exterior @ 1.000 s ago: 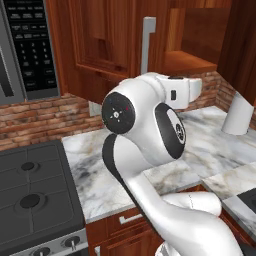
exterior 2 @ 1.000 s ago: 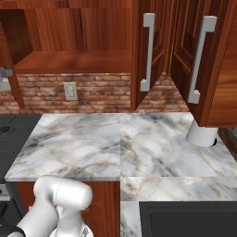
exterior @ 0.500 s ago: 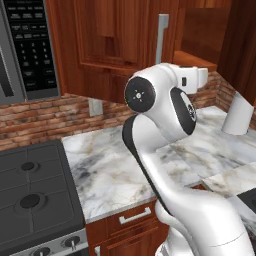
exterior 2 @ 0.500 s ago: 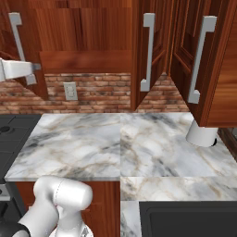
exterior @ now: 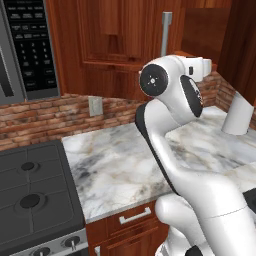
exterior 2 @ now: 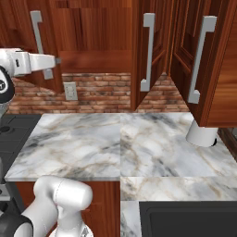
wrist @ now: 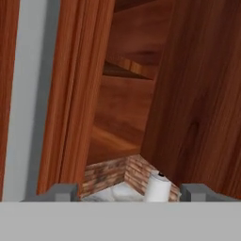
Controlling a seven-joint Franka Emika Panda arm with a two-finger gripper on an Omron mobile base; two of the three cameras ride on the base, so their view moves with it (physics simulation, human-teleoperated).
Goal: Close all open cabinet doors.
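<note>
The arm is bent up high, its forearm level and the gripper (wrist: 127,190) aimed between two cabinet doors, fingers spread apart and holding nothing. The left cabinet door (wrist: 77,94) with its silver handle (wrist: 30,99) sits just beside the left fingertip (wrist: 60,190); another open door (wrist: 207,89) stands to the right, with a white paper-towel roll (wrist: 157,187) beyond the fingers.

i see a marble counter (exterior 2: 115,139) running along the brick wall. a white cylindrical thing (exterior 2: 202,134) stands on it at the far right; a black stovetop (exterior: 30,200) adjoins its left end.
</note>
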